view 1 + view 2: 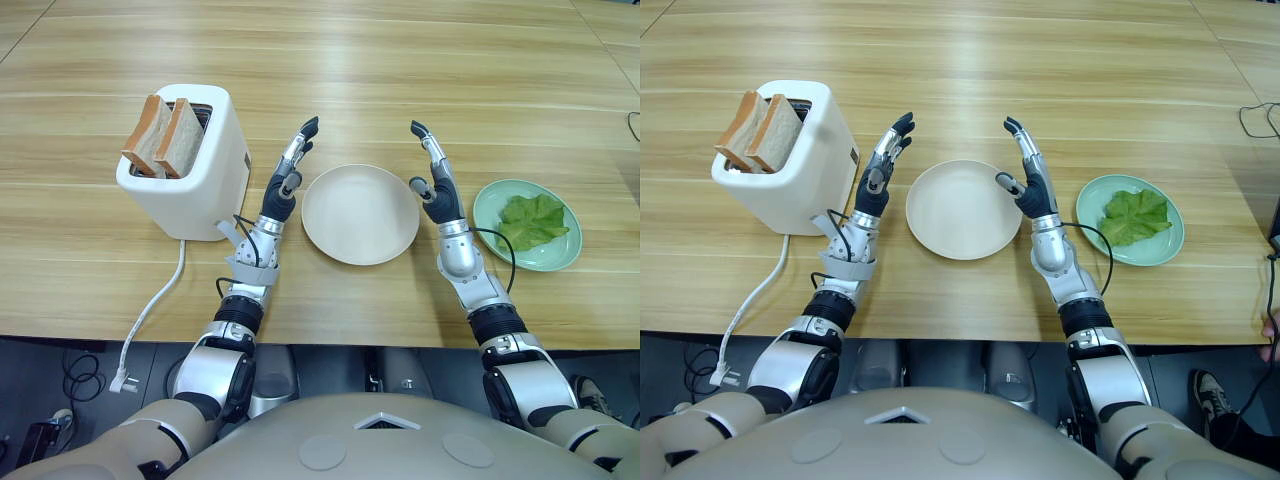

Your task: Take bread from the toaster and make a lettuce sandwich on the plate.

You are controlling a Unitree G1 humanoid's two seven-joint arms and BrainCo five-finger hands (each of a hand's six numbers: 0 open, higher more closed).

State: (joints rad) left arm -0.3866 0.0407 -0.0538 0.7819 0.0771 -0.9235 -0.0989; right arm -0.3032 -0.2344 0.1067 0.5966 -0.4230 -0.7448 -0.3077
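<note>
Two slices of bread [163, 137] stand tilted in the slots of the white toaster [205, 185], well out to the left of the plate [360, 215]. Their upper halves are clear of the top, and nothing touches them. The plate is bare and sits on the bench [400, 70] between the two hands. To the right of the plate, a leaf of lettuce [533, 220] lies in a green dish [530, 262]. The toaster's cord [150, 310] trails off the near edge of the bench, left of the plate.

No part of the sandwich is built, so the task looks to be at its start and the step in hand is fetching the first slice.

The left hand [288, 175] is just off the plate's left rim, between plate and toaster, with its fingers stretched out and apart and gripping nothing. The right hand [437, 185] is just off the plate's right rim, between plate and dish, equally spread and empty. Both forearms run up from the near edge of the bench. The palms are turned roughly toward each other across the plate, and the fingertips point away from the robot.

The next move probably falls to the left hand, which is nearer the toaster. It would need to swing further left from the plate, rise above the slots and pinch one slice by its exposed top. The lift should be straight up, since a sideways pull could drag or tip the toaster.
</note>
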